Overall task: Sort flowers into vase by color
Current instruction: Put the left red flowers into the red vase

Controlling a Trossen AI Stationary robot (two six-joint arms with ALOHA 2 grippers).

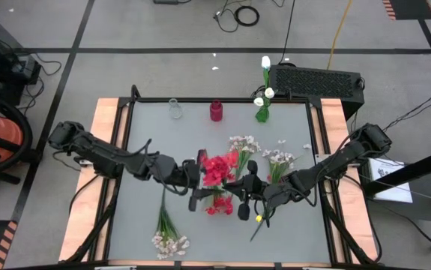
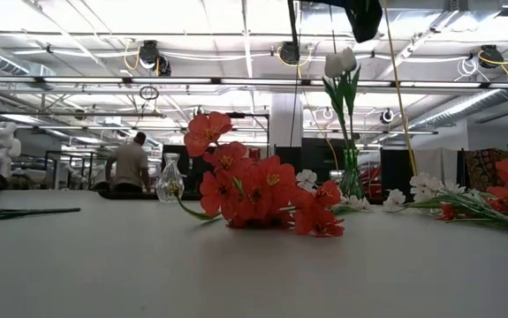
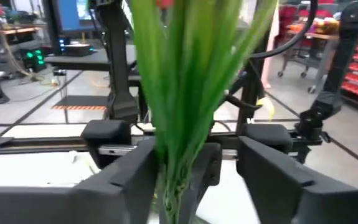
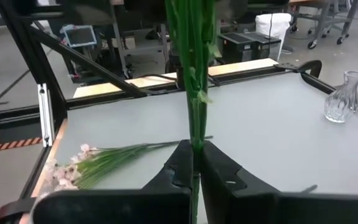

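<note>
Two red flowers show mid-table, one (image 1: 216, 169) between my grippers and one (image 1: 219, 204) nearer the near edge; in the low view red blooms (image 2: 262, 199) sit at table level. My left gripper (image 1: 199, 181) (image 3: 197, 148) is open, its fingers standing either side of green leaves (image 3: 185, 93); whether they touch, I cannot tell. My right gripper (image 1: 236, 187) (image 4: 194, 146) is shut on a green stem. White buds stand in the green vase (image 1: 262, 112). A clear vase (image 1: 175, 109) and a red vase (image 1: 216, 111) stand at the far edge. My right gripper pinches a green stem (image 4: 195, 127) between its two fingers, coming level from the table's right. The stem with its leaves stands upright across the fingertips. The wrist view does not show its bloom.
Pale blossom stems lie on the table: one bunch near the near-left corner (image 1: 169, 240) (image 4: 79, 171), and two right of centre (image 1: 243, 142) (image 1: 279, 157). A loose green stem (image 1: 262, 221) lies under the right arm. One person stands far behind the table (image 2: 132, 163).
</note>
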